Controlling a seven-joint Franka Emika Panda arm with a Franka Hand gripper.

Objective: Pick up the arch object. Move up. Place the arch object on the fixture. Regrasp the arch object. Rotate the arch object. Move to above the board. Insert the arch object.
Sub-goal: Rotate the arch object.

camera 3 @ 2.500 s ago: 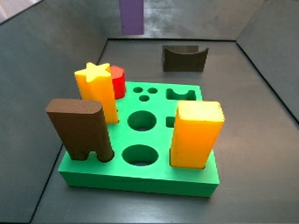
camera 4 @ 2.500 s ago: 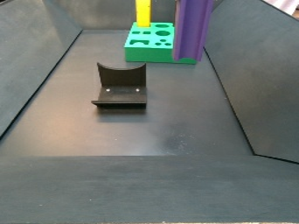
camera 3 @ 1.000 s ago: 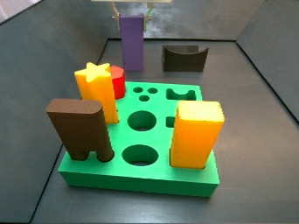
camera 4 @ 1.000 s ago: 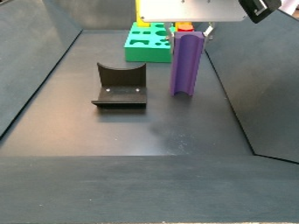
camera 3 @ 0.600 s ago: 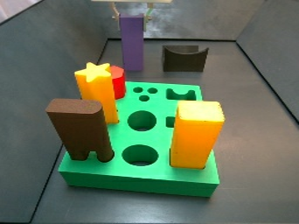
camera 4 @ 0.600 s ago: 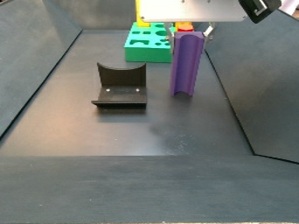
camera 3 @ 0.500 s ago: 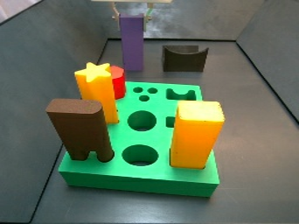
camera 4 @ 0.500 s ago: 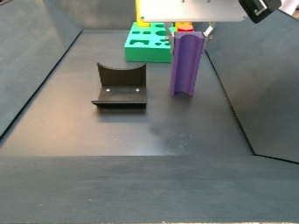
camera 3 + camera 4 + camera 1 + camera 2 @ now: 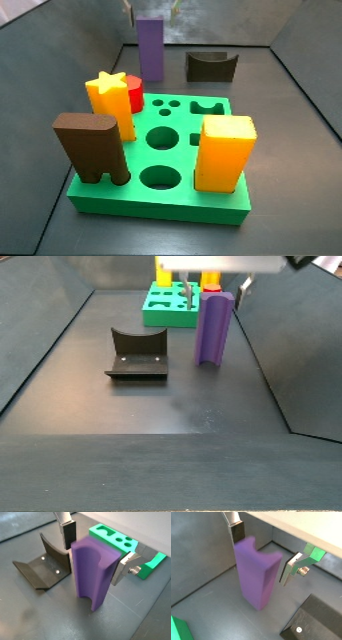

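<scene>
**Arch Object Standing Between Spread Fingers, Beside the Fixture**

**Wrist views.** The hand [image 9: 95, 548] straddles the top of the arch object [image 9: 92, 572], which stands upright on the dark worktop [image 9: 40, 614]. In both wrist views the two silver fingers [image 9: 66, 532] sit on either side of the purple block with a visible gap at each face; the hand is spread and pinches nothing. The notch runs down one side of the block. In a wrist view the fixture [image 9: 40, 566] lies just beside the arch object, apart from it, its scooped face turned up. A corner of the green board [image 9: 117, 541] shows behind the block. In a wrist view the hand [image 9: 260, 551], the arch object [image 9: 256, 573] and a corner of the fixture [image 9: 311, 625] appear again; the block's base rests on the worktop.

**Side view, board in front.** The board [image 9: 134, 195] fills the foreground. It carries a dark brown block [image 9: 88, 149], an orange-yellow square block [image 9: 225, 152], a yellow star-topped peg [image 9: 111, 103] and a red peg [image 9: 134, 95]. These stand between the camera and the arch object [image 9: 151, 48], which rises at 12 o'clock from the board. The fixture [image 9: 209, 66] sits at 3 o'clock from the arch object.

**Side view, fixture in front.** The fixture [image 9: 136, 354] lies at 9 o'clock from the arch object [image 9: 214, 328]. The board [image 9: 171, 304] stands behind both. The hand [image 9: 221, 286] is only partly in frame above the block.
</scene>
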